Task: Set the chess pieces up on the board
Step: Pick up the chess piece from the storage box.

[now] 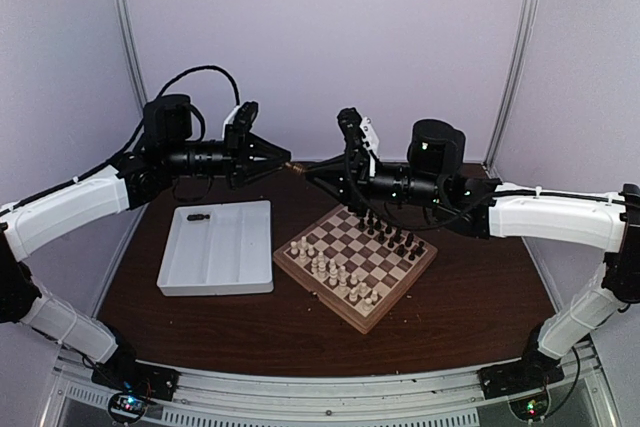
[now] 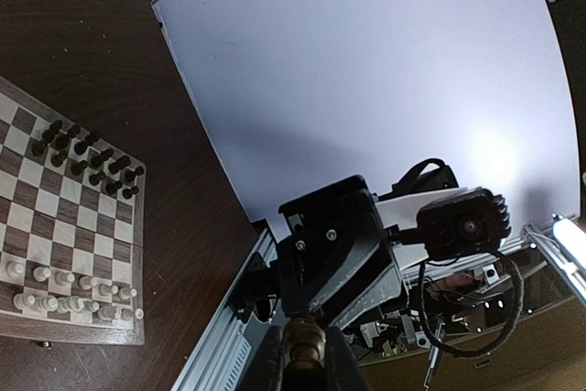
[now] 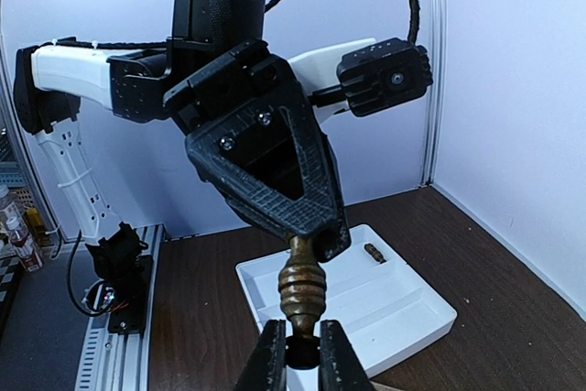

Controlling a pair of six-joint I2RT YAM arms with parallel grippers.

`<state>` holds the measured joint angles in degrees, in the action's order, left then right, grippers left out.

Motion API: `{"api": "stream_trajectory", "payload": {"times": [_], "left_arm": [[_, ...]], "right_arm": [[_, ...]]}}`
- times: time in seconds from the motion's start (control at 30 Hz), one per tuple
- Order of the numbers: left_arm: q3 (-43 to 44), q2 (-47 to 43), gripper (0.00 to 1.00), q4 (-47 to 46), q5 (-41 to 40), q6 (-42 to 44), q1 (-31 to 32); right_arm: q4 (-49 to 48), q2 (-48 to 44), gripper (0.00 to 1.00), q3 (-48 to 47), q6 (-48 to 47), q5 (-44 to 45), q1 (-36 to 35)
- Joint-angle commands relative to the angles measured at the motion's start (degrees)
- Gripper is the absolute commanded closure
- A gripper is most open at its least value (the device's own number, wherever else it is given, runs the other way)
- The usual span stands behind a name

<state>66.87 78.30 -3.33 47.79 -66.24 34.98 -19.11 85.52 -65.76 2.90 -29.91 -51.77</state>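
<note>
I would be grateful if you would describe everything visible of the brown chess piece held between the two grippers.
The chess piece is a glossy, bronze-brown turned figure, metal by its look, with a bulbous ribbed body tapering to a thin neck. It hangs in mid-air, pinched at its thin end by the left gripper and at its base by the right gripper.

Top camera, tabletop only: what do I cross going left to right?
white tray → board, and across the board: cream-white pieces → dark chess pieces.
</note>
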Motion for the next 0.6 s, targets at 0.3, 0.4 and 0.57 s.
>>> {"api": "stream_trajectory", "payload": {"times": [0.3,0.4,0.57], "left_arm": [[-1.73,-1.59,0.99,-6.15,-0.99,-1.13,-0.75],[-1.88,-2.14,0.99,-4.72,-0.86,0.08,-2.26],[1.99,-4.89,0.99,19.52,-10.39,16.31,-5.57]], "right_arm": [[-1.16,-3.23,1.0,3.68,-0.61,3.55,-0.44],[-0.11,-4.02,1.0,4.78,-0.95,4.87,-0.44],[11.96,-5.33,1.0,3.62,-1.81,12.8,-0.22]]}}
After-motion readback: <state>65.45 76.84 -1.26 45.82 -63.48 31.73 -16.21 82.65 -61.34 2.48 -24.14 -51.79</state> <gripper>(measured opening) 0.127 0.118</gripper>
